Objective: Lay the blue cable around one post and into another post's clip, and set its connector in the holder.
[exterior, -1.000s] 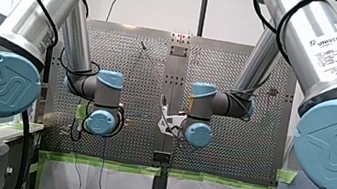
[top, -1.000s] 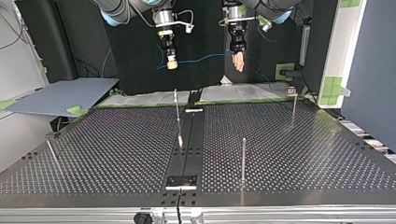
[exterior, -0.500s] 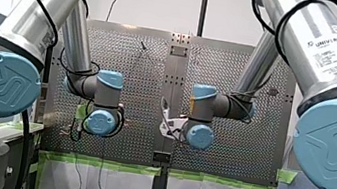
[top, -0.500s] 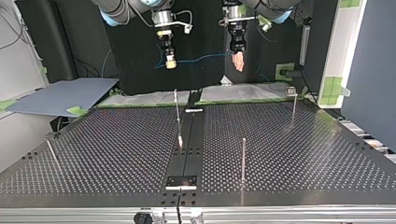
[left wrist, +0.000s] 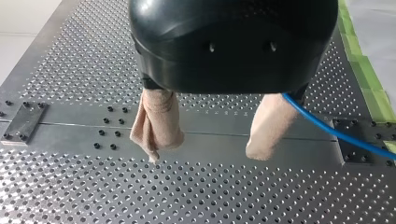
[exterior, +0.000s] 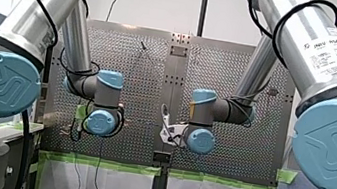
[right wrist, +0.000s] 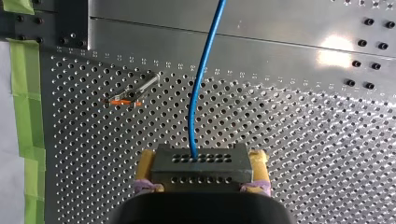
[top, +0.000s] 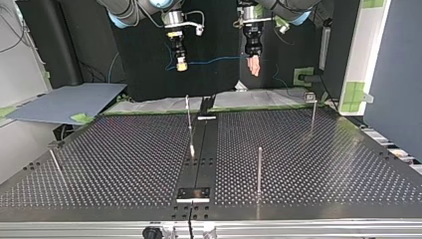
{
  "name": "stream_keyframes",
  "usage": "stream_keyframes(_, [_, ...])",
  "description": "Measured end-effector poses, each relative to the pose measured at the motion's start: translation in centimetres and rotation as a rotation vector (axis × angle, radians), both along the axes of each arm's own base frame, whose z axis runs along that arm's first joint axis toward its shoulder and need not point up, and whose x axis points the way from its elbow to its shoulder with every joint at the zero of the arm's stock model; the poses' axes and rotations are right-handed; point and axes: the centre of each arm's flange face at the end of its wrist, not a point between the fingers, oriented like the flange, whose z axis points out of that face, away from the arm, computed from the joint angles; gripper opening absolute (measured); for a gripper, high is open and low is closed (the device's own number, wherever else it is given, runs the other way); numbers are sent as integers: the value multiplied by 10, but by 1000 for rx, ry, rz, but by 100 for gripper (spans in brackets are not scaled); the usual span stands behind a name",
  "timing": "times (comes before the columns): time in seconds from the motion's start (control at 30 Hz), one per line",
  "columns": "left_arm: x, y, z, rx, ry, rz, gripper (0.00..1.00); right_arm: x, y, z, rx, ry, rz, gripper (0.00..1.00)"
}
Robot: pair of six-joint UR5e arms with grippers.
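Observation:
In the top view my right gripper (top: 181,65) hangs above the table's far edge, its yellow pads shut on the grey perforated connector (right wrist: 201,165). The blue cable (top: 214,61) runs level from it to my left gripper (top: 254,66). In the left wrist view my left gripper (left wrist: 212,144) is open, with its beige pads (left wrist: 156,121) well apart. The blue cable (left wrist: 336,135) comes out from behind one pad and leads away sideways. Nothing lies between the pads. Both grippers are high above the perforated table (top: 308,164).
Thin posts stand on the table: one with an orange clip (top: 189,124) near the middle strip, one (top: 259,169) nearer the camera, one with a small top clip (top: 312,112) at the top view's right, and a leaning one (top: 54,162) at its left. A metal plate (top: 194,193) sits on the middle strip.
My right gripper has come down slightly. My left gripper has stayed in place.

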Motion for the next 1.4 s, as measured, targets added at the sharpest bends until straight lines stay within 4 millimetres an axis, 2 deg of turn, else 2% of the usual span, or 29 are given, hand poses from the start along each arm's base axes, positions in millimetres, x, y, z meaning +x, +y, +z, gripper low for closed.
stream_keyframes(0.2, [-9,-4,-9,3,33,-34,100,0,0,0,0,0,0,0])
stream_keyframes(0.47, [-29,-11,-35,2,137,-118,100,0,0,0,0,0,0,0])
stream_keyframes(0.73, [-37,-8,-43,-24,204,-120,100,0,0,0,0,0,0,0])
stream_keyframes(1.0, [-38,-6,-45,-49,240,-113,100,0,1,0,2,0,2,0])
stream_keyframes(1.2, [-25,-6,-34,-57,231,-124,100,-5,16,5,35,-4,19,0])
stream_keyframes(1.4, [-35,0,-22,-40,252,-138,100,-11,31,18,83,-25,42,0])
